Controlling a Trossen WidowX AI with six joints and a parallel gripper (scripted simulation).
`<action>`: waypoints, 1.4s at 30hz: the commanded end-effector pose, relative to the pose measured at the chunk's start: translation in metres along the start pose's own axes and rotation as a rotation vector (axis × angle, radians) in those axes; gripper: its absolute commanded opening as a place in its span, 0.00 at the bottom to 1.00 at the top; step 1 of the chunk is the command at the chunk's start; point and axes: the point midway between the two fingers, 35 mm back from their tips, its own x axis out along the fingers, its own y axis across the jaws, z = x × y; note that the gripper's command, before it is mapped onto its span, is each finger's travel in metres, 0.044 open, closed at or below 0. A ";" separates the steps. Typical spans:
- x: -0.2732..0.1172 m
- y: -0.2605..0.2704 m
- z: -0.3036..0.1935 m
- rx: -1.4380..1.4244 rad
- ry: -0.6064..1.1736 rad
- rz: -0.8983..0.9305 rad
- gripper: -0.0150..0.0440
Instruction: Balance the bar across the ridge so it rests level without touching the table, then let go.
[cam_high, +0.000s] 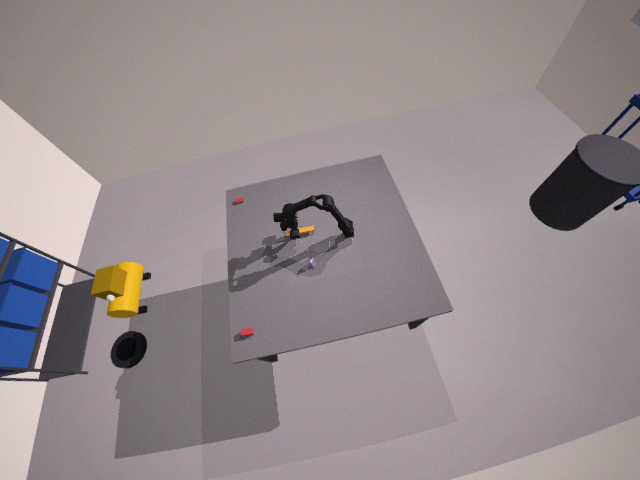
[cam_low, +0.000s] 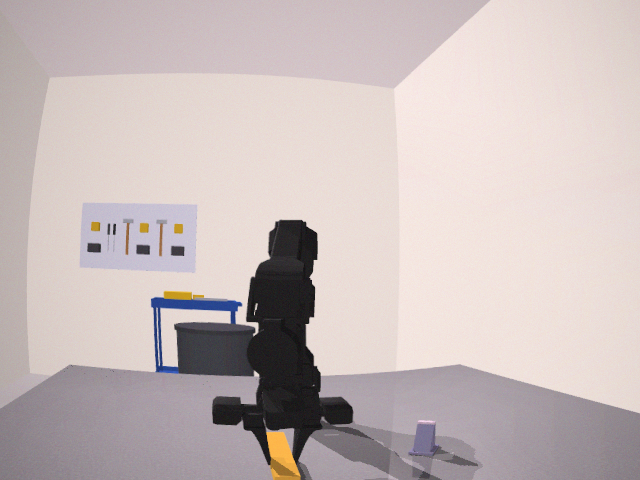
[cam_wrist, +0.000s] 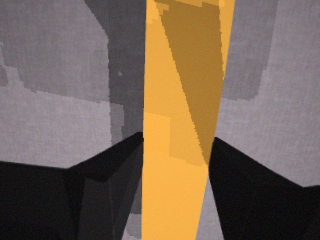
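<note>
Jaws (cam_high: 295, 235) (cam_low: 283, 461): I am pinching the orange bar (cam_high: 307, 229) (cam_low: 282, 454) (cam_wrist: 172, 150). Ridge (cam_high: 312, 264) (cam_low: 424, 437), lavender: standing apart on the surface (cam_high: 330, 310) (cam_low: 129, 423) (cam_wrist: 45, 122), bearing nothing.

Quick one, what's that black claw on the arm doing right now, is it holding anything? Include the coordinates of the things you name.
End effector (cam_high: 294, 235) (cam_low: 283, 461) (cam_wrist: 176, 142): closed, holding the orange bar (cam_high: 307, 229) (cam_low: 281, 452) (cam_wrist: 172, 190) between its two fingers.

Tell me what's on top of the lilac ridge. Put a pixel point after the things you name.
Nothing rests on the top of the lilac ridge (cam_high: 312, 264) (cam_low: 425, 438); its upper face shows bare. What lies beneath its base is covered.
</note>
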 end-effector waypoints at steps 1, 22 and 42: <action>-0.012 0.000 0.002 0.001 -0.006 0.001 0.25; -0.067 0.000 0.000 0.003 -0.007 0.003 0.25; -0.084 0.046 0.003 0.116 -0.007 0.009 0.25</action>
